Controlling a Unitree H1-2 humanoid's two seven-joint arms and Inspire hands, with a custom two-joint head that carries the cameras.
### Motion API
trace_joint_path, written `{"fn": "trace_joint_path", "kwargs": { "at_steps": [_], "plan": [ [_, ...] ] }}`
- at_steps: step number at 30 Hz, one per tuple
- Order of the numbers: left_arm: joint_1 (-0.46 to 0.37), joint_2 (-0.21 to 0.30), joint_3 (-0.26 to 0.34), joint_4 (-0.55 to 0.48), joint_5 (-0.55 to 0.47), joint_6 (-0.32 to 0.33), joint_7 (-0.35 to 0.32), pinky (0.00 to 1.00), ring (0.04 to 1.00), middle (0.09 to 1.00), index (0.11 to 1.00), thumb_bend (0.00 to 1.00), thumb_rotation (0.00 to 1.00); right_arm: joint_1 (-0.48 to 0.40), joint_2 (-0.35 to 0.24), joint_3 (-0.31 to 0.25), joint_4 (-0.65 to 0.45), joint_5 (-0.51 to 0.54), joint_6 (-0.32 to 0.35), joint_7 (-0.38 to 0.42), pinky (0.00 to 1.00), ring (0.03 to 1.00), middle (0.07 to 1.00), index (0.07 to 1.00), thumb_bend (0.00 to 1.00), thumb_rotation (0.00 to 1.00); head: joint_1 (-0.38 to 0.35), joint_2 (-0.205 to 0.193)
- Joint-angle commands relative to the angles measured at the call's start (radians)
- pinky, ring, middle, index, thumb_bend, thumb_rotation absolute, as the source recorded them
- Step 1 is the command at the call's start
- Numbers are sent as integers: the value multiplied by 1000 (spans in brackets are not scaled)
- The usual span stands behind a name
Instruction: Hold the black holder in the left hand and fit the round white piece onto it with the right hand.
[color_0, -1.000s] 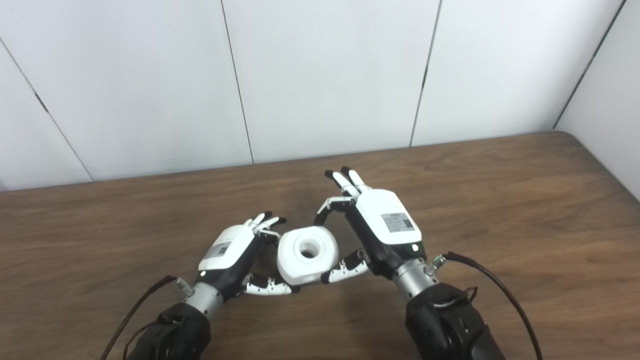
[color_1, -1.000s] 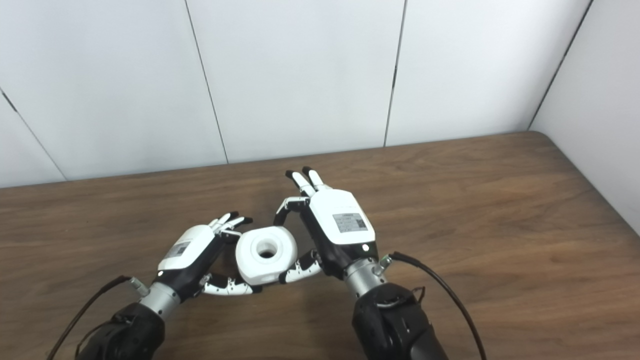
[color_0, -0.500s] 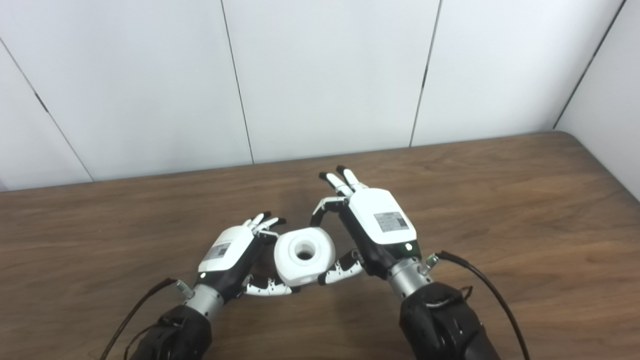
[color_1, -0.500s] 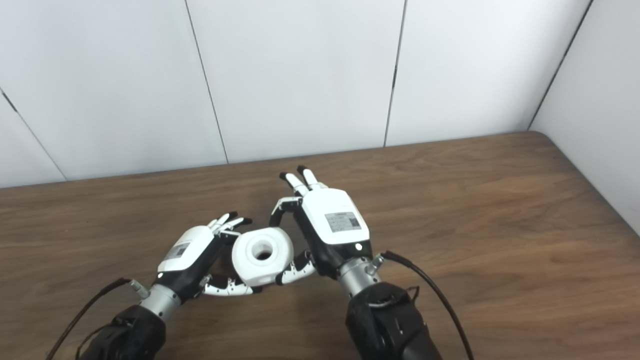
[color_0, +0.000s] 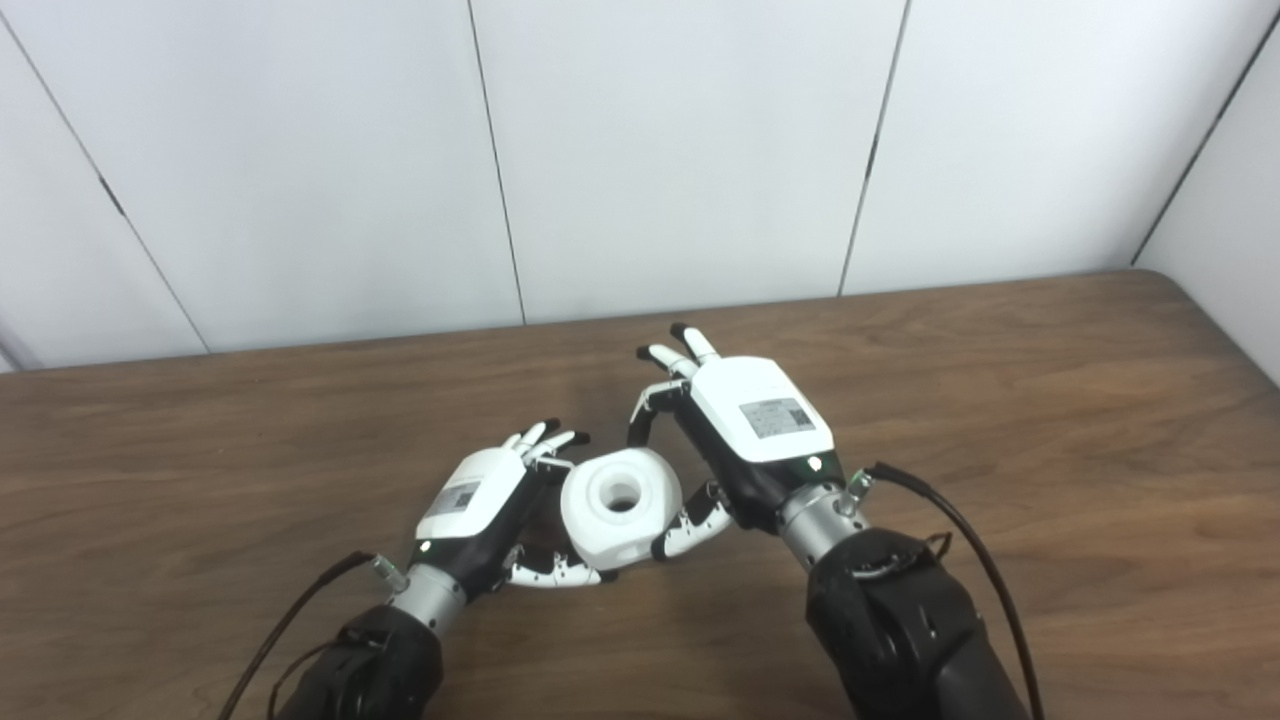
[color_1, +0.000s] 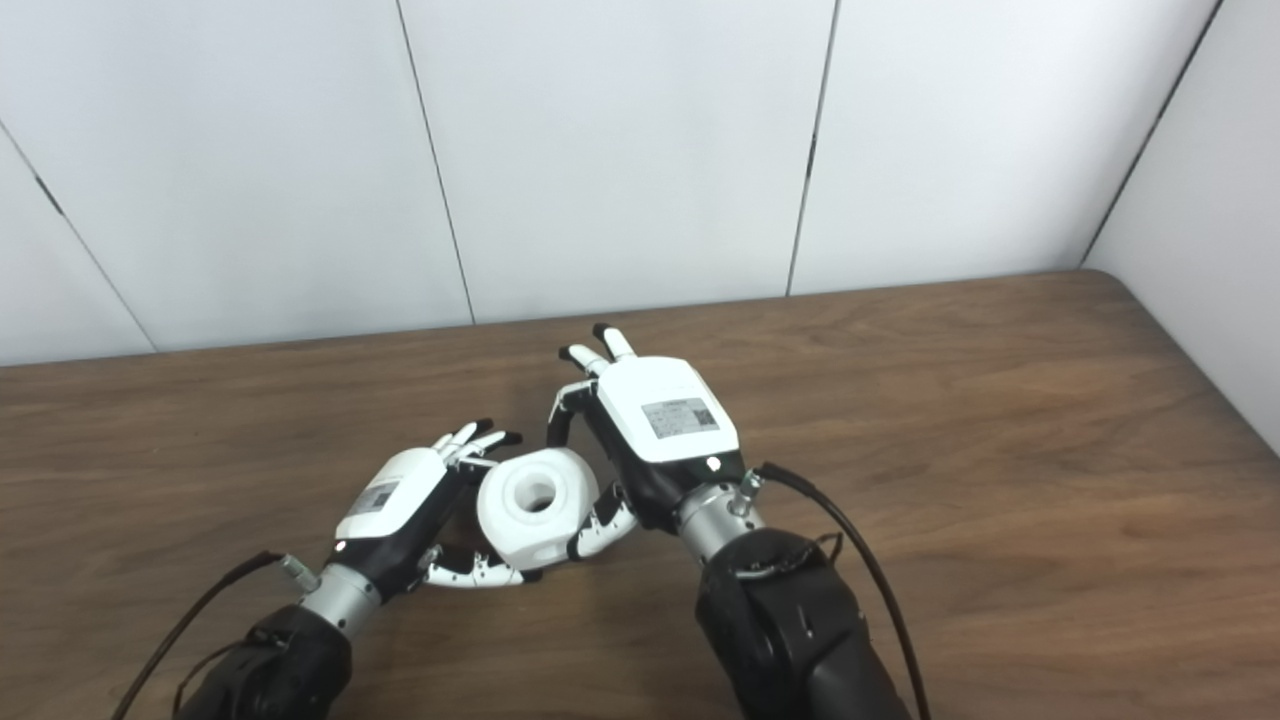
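The round white piece (color_0: 620, 505), a thick ring with a centre hole facing up, hangs just above the table between my two hands. My left hand (color_0: 480, 497) cups its left side, thumb stretched under it and fingers lying along its upper left edge. On the piece's right side is my right hand (color_0: 752, 425), thumb pressed to the lower right rim and one finger curled over the far edge, the other fingers pointing away. No black holder shows; whatever lies between the left palm and the piece is hidden.
The brown wooden table (color_0: 1000, 400) runs to a white panelled wall (color_0: 680, 150) at the back and another wall at the right corner. Black cables (color_0: 960, 530) trail from both wrists.
The camera has shifted slightly. My right hand has closed in leftward on the white piece, its thumb now tight against the rim. The left hand keeps its pose; the piece has shifted slightly left towards it.
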Motion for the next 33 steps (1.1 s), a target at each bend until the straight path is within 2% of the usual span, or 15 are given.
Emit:
{"fn": "trace_joint_path", "kwargs": {
  "at_steps": [1, 7, 13, 20, 33],
  "plan": [
    [-26, -18, -17, -8, 6, -36, 12, 1000, 1000, 920, 482, 515, 46, -40, 9, -5, 11, 9, -6, 17, 886, 1000, 927, 483, 520, 131, 1, -3],
    [-24, -21, -24, -12, 18, -27, 12, 1000, 1000, 921, 482, 516, 46, -72, 18, -29, 62, 28, 23, 43, 925, 1000, 929, 483, 518, 133, 5, -7],
    [-21, -25, -23, -13, 27, -25, 11, 1000, 1000, 922, 482, 516, 45, -82, 11, -37, 113, 47, 49, 41, 905, 1000, 929, 483, 517, 133, 7, -8],
    [-18, -28, -21, -14, 21, -25, 14, 1000, 1000, 924, 482, 516, 46, -72, -10, -52, 167, 104, 42, -25, 845, 994, 921, 482, 517, 133, 7, -6],
    [-21, -27, -16, -14, 20, -19, 10, 1000, 1000, 924, 482, 516, 46, -30, -31, -33, 121, 116, 43, -72, 864, 994, 931, 482, 515, 137, 15, -1]
  ]
}}
